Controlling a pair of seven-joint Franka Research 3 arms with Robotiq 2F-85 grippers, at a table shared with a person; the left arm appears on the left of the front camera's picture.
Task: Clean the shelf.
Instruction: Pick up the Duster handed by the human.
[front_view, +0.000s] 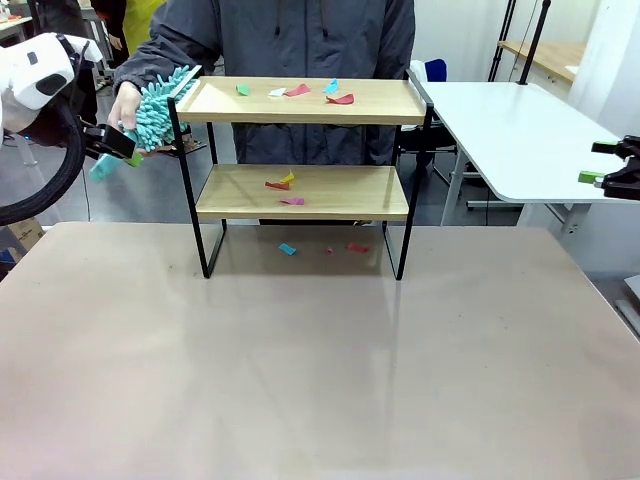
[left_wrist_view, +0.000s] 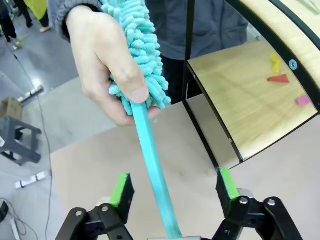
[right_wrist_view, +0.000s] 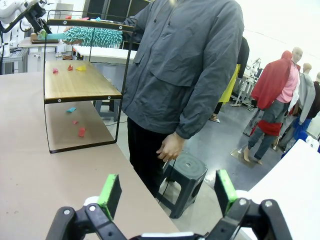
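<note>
Standing centred toward the far edge of the beige surface (front_view: 300, 380): the shelf (front_view: 350, 195), two light wooden boards on a thin black frame with raised side rails. Wide bare room lies on its near side. A white table (front_view: 500, 130) sits just beyond its right rail. Coloured paper scraps (front_view: 300, 91) litter both boards and the surface beneath.

A person's hand (front_view: 125, 100) holds a teal chenille duster (front_view: 160, 105) at the top board's left end.

Left jaws: spread wide, green pads (left_wrist_view: 122, 192) either side of the duster handle (left_wrist_view: 152, 160), not touching it.

Right jaws: spread wide, pads (right_wrist_view: 110, 192) holding nothing, off the surface's right edge.
</note>
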